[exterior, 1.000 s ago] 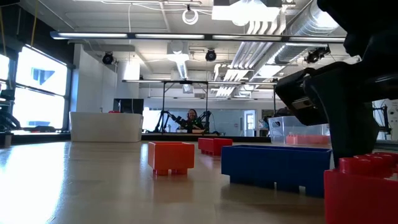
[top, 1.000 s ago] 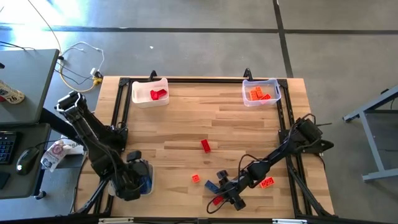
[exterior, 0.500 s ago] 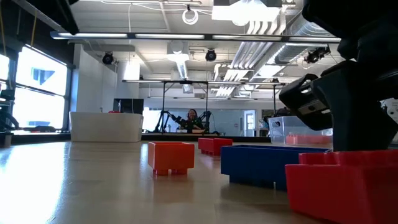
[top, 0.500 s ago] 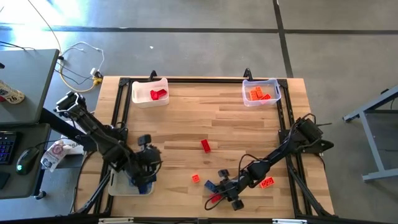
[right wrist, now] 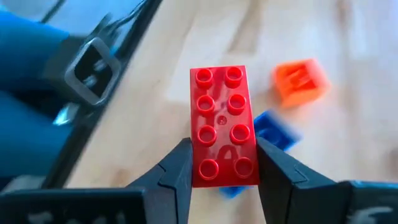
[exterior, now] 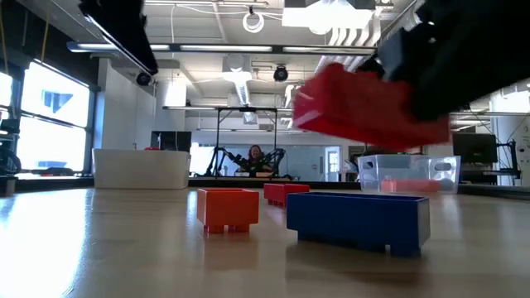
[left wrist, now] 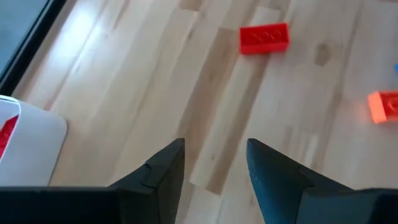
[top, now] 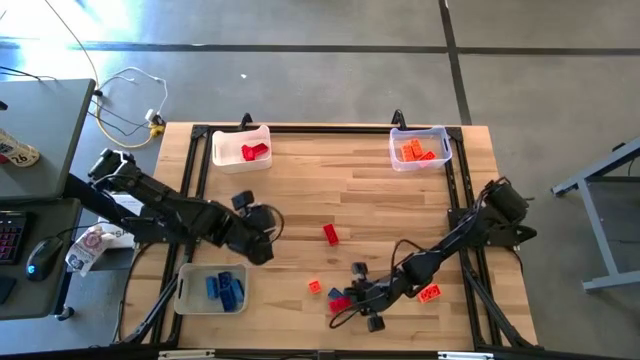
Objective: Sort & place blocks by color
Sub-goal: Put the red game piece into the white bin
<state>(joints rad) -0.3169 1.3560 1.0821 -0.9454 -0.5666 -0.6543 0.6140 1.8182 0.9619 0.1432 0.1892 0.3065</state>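
- Right gripper [right wrist: 219, 163] sits near the table's front edge, jaws clamped on a red block [right wrist: 222, 126], studs facing the wrist camera; in the low view that block [exterior: 356, 106] hangs clear above the wood.
- Below it lie a blue block [exterior: 358, 219] and a small orange block [top: 314, 286].
- Left gripper [left wrist: 214, 163] hovers over bare wood left of centre, jaws apart and holding nothing, with a second red block [top: 331, 234] lying ahead of it.
- Front-left tray [top: 186, 284] holds blue blocks [top: 225, 288].
- Back-left tray [top: 225, 141] holds a red piece, and the back-right tray [top: 395, 143] holds orange ones.
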